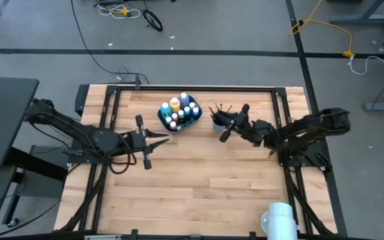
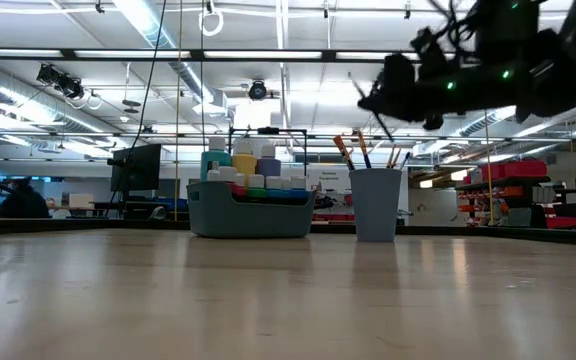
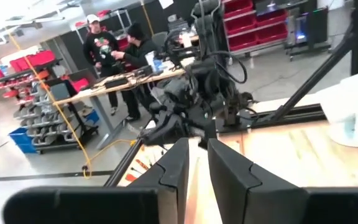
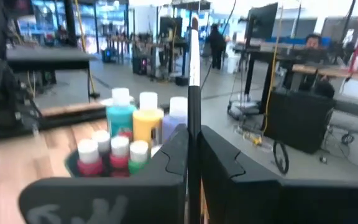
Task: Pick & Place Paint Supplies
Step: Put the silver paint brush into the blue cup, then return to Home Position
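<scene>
Here the right gripper (image 1: 223, 133) hangs above the table beside the blue cup (image 1: 217, 123), its fingers (image 4: 178, 149) pinched on a thin paintbrush (image 4: 193, 74) held upright; several brushes (image 2: 353, 150) stand in the cup already. The paint bottles (image 1: 179, 111) sit packed in the teal bin (image 2: 250, 212), just beside the cup. The left gripper (image 1: 163, 139) waits near the bin, holding nothing, fingers (image 3: 176, 165) nearly together. Judged step: delivering a brush. The next move calls for lining the brush over the cup's mouth, lowering, then releasing

paint bottles (image 4: 120, 140) partly hidden behind right hand (image 4: 193, 155), labels unreadable
</scene>
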Tool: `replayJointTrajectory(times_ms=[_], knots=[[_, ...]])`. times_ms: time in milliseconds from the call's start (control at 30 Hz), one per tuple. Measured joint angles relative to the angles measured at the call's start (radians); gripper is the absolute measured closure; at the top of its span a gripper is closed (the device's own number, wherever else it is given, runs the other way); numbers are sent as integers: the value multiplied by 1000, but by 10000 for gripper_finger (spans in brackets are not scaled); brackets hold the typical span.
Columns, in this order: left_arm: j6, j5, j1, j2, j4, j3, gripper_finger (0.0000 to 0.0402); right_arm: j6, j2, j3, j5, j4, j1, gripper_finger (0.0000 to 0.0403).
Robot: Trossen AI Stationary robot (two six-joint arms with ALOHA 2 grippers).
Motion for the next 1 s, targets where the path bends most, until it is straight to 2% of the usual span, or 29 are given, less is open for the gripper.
replayJointTrajectory(times_ms=[133,367,533,1000], knots=[[-3,-31,0,30,8,0,336,27,125,27,-32,36,-46,377],[-1,-41,0,36,8,0,336,18,290,97,64,61,-75,376],[16,-41,0,36,8,0,336,34,303,101,154,58,-74,362],[19,-40,0,36,7,0,336,5,303,101,148,81,-61,317]])
